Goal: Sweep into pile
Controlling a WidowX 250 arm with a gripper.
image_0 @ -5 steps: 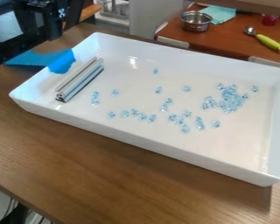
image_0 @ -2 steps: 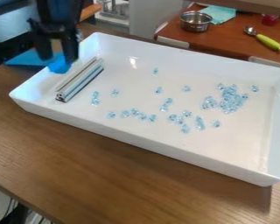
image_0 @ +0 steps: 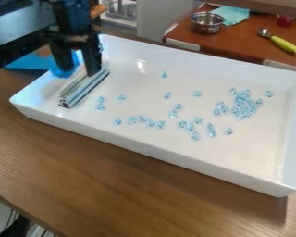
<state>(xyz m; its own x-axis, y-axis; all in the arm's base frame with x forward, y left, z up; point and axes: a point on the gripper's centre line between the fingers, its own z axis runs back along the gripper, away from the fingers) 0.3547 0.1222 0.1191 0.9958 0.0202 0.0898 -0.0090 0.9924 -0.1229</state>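
Tool (image_0: 83,70) at upper left, fingers apart, holding nothing, by the upper end of the metal bar (image_0: 83,89); pale blue pieces (image_0: 243,105) scattered in the white tray (image_0: 249,152) (densest right of centre).

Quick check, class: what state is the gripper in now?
Gripper: open, fingers apart, by the far end of the long silvery metal bar.

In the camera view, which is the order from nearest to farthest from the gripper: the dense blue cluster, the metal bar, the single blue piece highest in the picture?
1. Metal bar, at the tray's left end.
2. Single piece, far side, middle.
3. Dense cluster, toward the right.
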